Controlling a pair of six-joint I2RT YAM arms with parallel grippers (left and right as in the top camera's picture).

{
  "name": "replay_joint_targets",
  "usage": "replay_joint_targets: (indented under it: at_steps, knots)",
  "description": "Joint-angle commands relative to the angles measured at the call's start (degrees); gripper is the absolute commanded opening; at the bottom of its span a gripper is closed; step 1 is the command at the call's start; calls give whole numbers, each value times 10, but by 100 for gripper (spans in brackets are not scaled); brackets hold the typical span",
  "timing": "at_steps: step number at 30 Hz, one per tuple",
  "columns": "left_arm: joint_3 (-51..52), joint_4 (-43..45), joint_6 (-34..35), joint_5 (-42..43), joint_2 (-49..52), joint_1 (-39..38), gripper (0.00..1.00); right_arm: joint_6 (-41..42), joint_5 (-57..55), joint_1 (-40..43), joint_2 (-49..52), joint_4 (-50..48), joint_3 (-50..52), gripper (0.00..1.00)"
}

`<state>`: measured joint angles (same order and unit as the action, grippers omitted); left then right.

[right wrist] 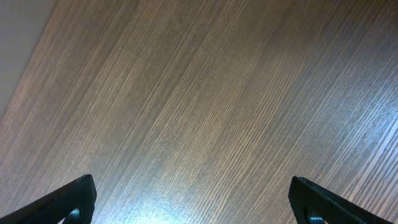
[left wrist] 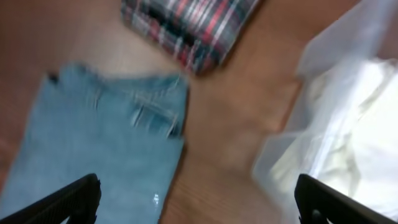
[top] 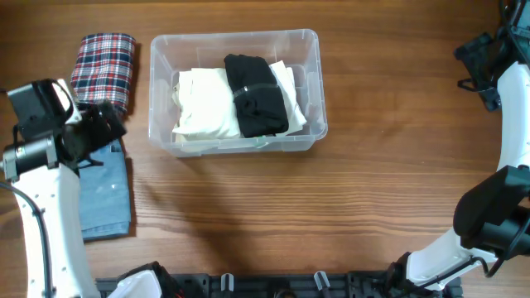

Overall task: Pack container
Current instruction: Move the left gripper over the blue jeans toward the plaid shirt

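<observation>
We counted one container (top: 234,37) on the counter (top: 373,165). It was clear plastic and lay left of the middle, toward the far edge in the overhead view. Inside it we counted one black garment (top: 255,95) lying on a folded white garment (top: 201,103). White cloth showed on both sides of the black one, and we could not tell whether it was one piece or two.

Two more folded garments lay on the counter, left of the container. One plaid garment (top: 103,66) lay near the container's far left corner, apart from it. One pair of jeans (top: 108,194) lay nearer the front edge. That made four garments we could count, two in and two out.

We saw two arms, one at each side. The left claw (left wrist: 196,202) hung over the far end of the jeans, just nearer the front edge than the plaid garment. Its two fingers (left wrist: 74,196) stood wide apart with nothing between them. The left wrist view was blurred, yet it showed the jeans, the plaid garment and a corner of the container with white cloth behind the wall.

The right claw (right wrist: 193,202) was at the far right of the counter, well apart from the container. Its two fingers were also wide apart, over bare wood, holding nothing.
</observation>
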<state>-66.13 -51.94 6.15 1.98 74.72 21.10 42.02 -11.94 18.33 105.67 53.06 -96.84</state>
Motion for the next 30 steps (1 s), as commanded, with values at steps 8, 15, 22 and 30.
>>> replay_joint_targets:
  at_steps: [8,15,22,30]
  knots:
    - [-5,-4,194,-82,85,139,100,5,5,-2,9,-2,2,100]
    - [17,-15,229,-83,107,233,100,5,5,-2,9,-2,2,100]
    - [70,17,259,-83,108,264,100,5,5,-2,9,-2,2,100]
    - [136,73,293,-82,108,264,100,5,5,-2,9,-2,2,100]
